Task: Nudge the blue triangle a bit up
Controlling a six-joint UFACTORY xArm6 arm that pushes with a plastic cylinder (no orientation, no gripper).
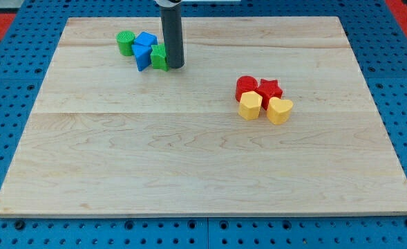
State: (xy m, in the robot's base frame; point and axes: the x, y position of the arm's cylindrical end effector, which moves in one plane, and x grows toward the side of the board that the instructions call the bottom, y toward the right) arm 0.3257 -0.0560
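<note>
A: Where's the blue triangle right now?

B: In the cluster near the bench's top-left part. Taking the triangle as the landmark: a blue block sits just above it, touching or nearly so, a green round block is up and to its left, and a green block presses against its right side.

A: And my tip?

B: Just right of that green neighbour, so on the triangle's right with the green block between them. There is no pincer on this arm, only the rod, so nothing is clenched or released.

A: How should the nudge go, then?

B: I'd judge the tip is on the wrong side. It needs to swing round below the triangle, clear of the green block, then drive straight toward the view's top through the triangle's lower point. Keep the push short: the blue block above will likely be shoved along, and an off-centre contact could spin the triangle rather than slide it.

A: The other group?

B: Two red and two yellow blocks, well to the triangle's lower right. Irrelevant.
</note>
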